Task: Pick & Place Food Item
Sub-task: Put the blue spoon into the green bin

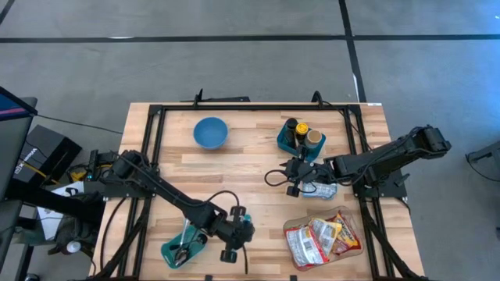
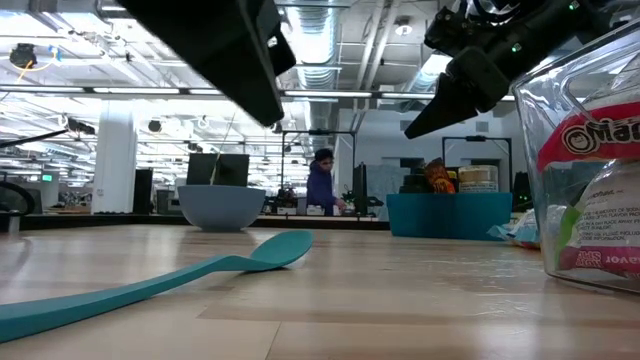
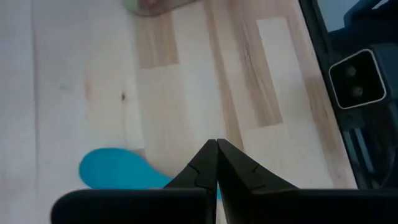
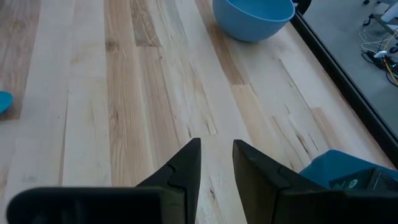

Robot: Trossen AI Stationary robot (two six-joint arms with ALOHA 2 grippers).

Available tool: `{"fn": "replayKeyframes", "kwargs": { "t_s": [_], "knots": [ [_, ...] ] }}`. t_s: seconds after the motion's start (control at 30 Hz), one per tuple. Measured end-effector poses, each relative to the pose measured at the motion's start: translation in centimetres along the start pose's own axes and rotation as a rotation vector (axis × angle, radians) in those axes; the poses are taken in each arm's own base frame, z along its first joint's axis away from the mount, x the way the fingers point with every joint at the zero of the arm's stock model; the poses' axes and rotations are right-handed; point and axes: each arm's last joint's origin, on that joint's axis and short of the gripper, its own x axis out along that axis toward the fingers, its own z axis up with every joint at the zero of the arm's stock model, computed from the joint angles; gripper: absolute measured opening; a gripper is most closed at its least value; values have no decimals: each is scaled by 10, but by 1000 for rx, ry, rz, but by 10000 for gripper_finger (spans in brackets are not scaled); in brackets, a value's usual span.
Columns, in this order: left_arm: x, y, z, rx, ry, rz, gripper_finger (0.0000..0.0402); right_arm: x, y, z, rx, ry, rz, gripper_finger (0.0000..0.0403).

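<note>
A silver food packet (image 1: 321, 190) lies flat on the table right of centre, under my right arm's wrist; it also shows in the low view (image 2: 520, 230). My right gripper (image 1: 286, 178) hangs above the table just left of the packet, open and empty (image 4: 217, 146). My left gripper (image 1: 233, 236) is near the front edge at centre, shut and empty (image 3: 216, 146), above a teal spoon (image 3: 117, 169) that lies flat on the table (image 2: 250, 258).
A blue bowl (image 1: 210, 132) stands at the far centre. A teal bin (image 1: 301, 139) with bottles stands far right of centre. A clear tub (image 1: 322, 239) of food packets is front right, and a teal holder (image 1: 183, 249) with utensils is front left.
</note>
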Motion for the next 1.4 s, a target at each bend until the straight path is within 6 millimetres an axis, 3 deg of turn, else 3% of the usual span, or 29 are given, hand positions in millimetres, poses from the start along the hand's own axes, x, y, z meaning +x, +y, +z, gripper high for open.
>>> {"fn": "replayKeyframes", "kwargs": {
  "t_s": [0.57,0.7,1.0,1.17,1.4],
  "knots": [
    [20,10,-26,-20,-7,-26,0,0,0,0,0,0,0,87],
    [24,12,-22,-30,-49,-39,0,0,0,0,1,0,0,87],
    [54,14,-34,-28,32,-44,0,0,0,0,2,-1,0,87],
    [54,12,-29,-41,26,-47,0,0,0,0,1,-1,0,87],
    [51,15,-37,-101,124,-17,0,0,0,0,1,0,0,87]
  ]
}}
